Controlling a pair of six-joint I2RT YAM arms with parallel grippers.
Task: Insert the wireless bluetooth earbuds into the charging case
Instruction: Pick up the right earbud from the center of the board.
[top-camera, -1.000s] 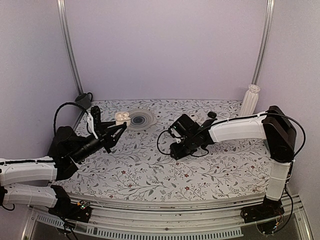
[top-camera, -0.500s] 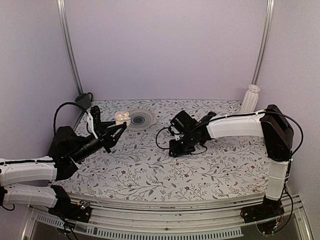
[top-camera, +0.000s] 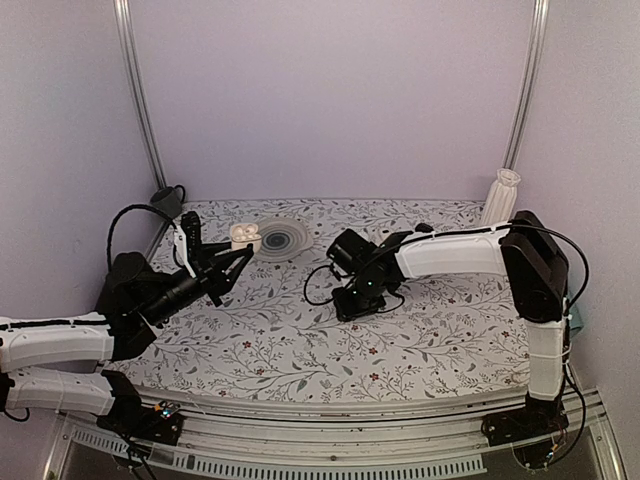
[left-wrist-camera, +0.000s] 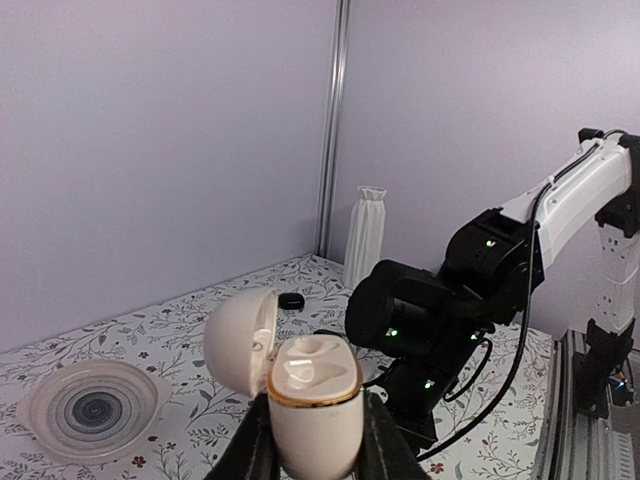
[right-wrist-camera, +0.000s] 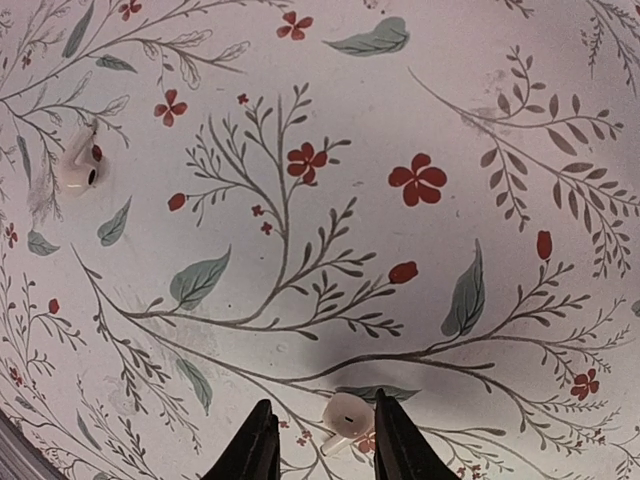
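Left gripper (left-wrist-camera: 315, 445) is clamped on the lower half of the charging case (left-wrist-camera: 315, 400), holding it upright above the far left part of the floral tablecloth (top-camera: 300, 340). Its hinged lid (left-wrist-camera: 240, 340) stands open, tipped back to the left, and the cream inner face of the lower half with its gold rim is turned upward. From the left wrist view I cannot tell how deep the wells go.

Right gripper (right-wrist-camera: 325, 452) points down at the middle of the cloth, its jaws a little apart on either side of one earbud (right-wrist-camera: 345, 418). This bud lies on the cloth, close against one finger, with a gap to the other. The second earbud (right-wrist-camera: 78, 168) lies on the cloth well apart, at the upper left of the right wrist view.

A shallow ringed dish (top-camera: 285, 240) sits just right of the case. A white vase (top-camera: 500, 200) stands in the far right corner.
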